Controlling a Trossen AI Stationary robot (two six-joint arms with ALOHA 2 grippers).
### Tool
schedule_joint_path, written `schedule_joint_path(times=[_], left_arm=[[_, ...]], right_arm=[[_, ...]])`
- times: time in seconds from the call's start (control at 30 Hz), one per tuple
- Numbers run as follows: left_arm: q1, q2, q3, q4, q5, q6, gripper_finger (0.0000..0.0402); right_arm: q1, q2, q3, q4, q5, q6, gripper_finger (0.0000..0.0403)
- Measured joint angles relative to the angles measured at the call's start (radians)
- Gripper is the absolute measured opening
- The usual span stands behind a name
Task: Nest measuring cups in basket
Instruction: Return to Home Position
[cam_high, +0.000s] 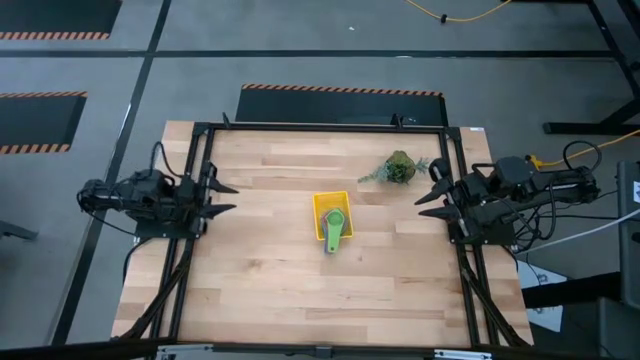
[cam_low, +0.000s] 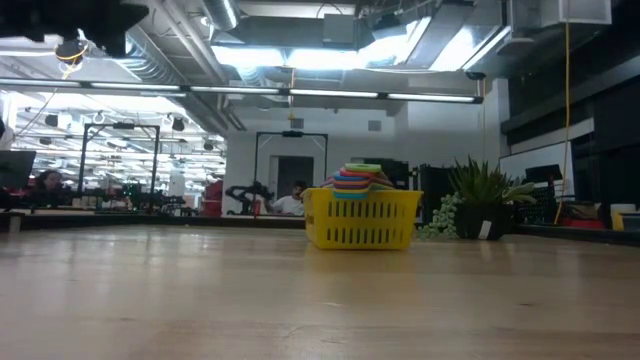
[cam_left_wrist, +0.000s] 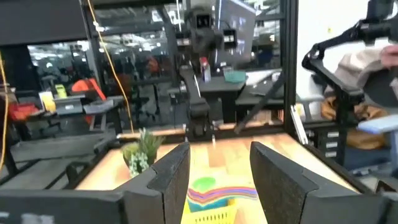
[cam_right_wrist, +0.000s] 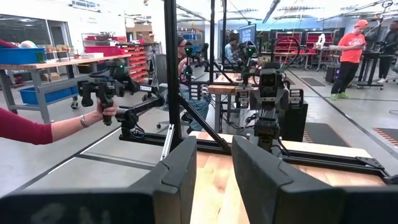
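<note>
The left pincer (cam_high: 226, 198) hangs at the counter's (cam_high: 270, 270) left edge. Its fingers (cam_left_wrist: 171, 180) are partly open and hold nothing. The right pincer (cam_high: 426, 192) hangs opposite at the right edge, pointing inward. Its fingers (cam_right_wrist: 180, 180) are parted by a narrower gap and also hold nothing. Both pincers are well apart from the basket (cam_high: 319, 212).

The basket sits near the middle of the counter, between the two arms and a little closer to the right one. The cups (cam_high: 336, 219) are nested inside it in a single stack with the green one on top. The green cup's flat handle reaches out past the basket's rim. In the low view the stack rises above the rim, with orange, red and blue edges layered under the green.

A plant sprig (cam_high: 398, 168) lies on the counter between the basket and the right pincer, touching neither.

Beyond the counter, the right wrist view shows a person's hand (cam_right_wrist: 106, 112) in a red sleeve gripping a dark camera rig.
</note>
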Motion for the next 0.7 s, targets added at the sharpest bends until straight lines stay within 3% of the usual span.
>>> schedule_joint_path(times=[0.47, 0.7], left_arm=[[0.0, 0.0, -0.262, 0.314, 0.001, -0.002, 0.016], [0.0, 0.001, -0.269, 0.299, 0.023, -0.003, 0.016]], right_arm=[[0.0, 0.0, 0.0, 0.0, 0.0, 0.0, 0.0108], [0.0, 0.0, 0.0, 0.0, 0.0, 0.0, 0.0108]])
